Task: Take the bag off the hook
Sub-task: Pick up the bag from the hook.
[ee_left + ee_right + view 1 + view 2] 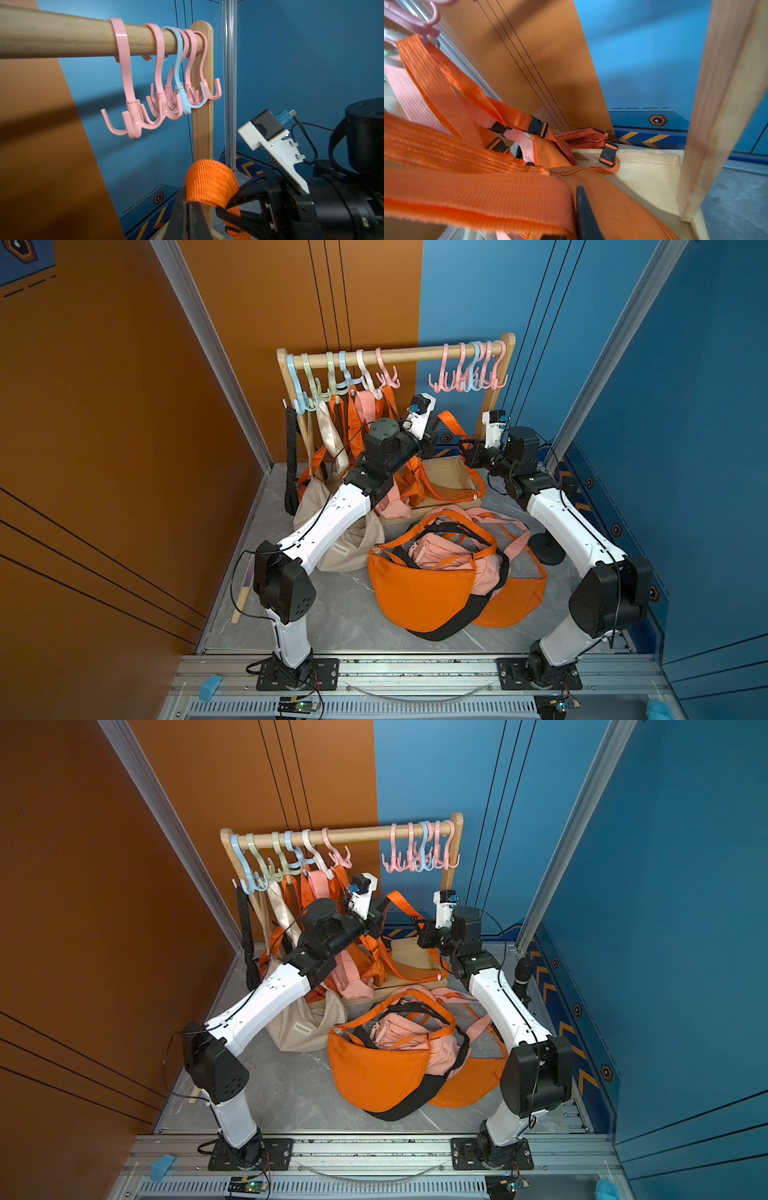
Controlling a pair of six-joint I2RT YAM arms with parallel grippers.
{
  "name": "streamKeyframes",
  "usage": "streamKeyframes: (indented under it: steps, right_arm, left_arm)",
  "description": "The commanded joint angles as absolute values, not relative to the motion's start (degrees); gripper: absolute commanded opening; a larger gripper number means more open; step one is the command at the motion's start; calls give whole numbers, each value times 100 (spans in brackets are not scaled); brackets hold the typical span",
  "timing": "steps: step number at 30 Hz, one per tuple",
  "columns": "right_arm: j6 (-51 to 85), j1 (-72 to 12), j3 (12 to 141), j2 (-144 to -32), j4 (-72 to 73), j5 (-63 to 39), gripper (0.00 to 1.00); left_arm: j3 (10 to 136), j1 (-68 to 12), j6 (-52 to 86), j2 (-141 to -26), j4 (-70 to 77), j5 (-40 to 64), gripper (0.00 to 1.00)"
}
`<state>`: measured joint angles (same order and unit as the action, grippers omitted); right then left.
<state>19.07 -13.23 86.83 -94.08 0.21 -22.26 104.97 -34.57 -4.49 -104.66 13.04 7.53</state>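
The left gripper (190,207) is clamped on a loop of orange strap (209,180). The webbing is folded over its black fingers (178,209), below the wooden rail (62,35) and apart from the pink hooks (133,120) bunched with one blue hook (186,104) at the rail's right end. Just beside it, the right gripper (230,207) has its jaws pressed together on the same strap, a little farther along the webbing. From there the strap runs down to the orange bag (623,207), off the hooks and lying slack on the rack's pale wooden base (645,166) close to the right upright (720,104). A black buckle (608,154) rests against the base's raised rim. In both top views the bag's body is largely hidden behind the two arms. The rack stands along the far edge of the grey tabletop (340,614). At the rail's left end, pastel hooks (332,377) carry hung straps (330,431) in orange, pink, beige and black. A beige bag marked FASHION (353,543) sags toward the tabletop's left edge, partly behind the left arm. A heap of orange and pink bags (419,593) lies at mid-table, reaching toward the front edge. A blue sponge (210,686) sits on the metal frame by the front left corner.
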Motion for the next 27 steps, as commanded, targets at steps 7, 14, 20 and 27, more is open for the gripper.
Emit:
streamKeyframes:
  steps: [7,14,20,27]
  right_arm:
    - [1877,-1258,8841,-8913,-60,-2182,0]
    - [1774,-1251,8932,-8263,-404,-2005,0]
    - [1697,-1351,9291,-7880,-987,-2026,0]
    - [1672,-1420,9653,-7381,-1542,-2185,0]
  left_arm:
    - [10246,-3454,-394,-10118,1341,640,0]
    - [10060,-3772,-1293,-9758,1172,396,0]
    - [9915,-3978,-1478,-9348,1151,240,0]
    - [9813,-4171,-1515,-8742,972,-12,0]
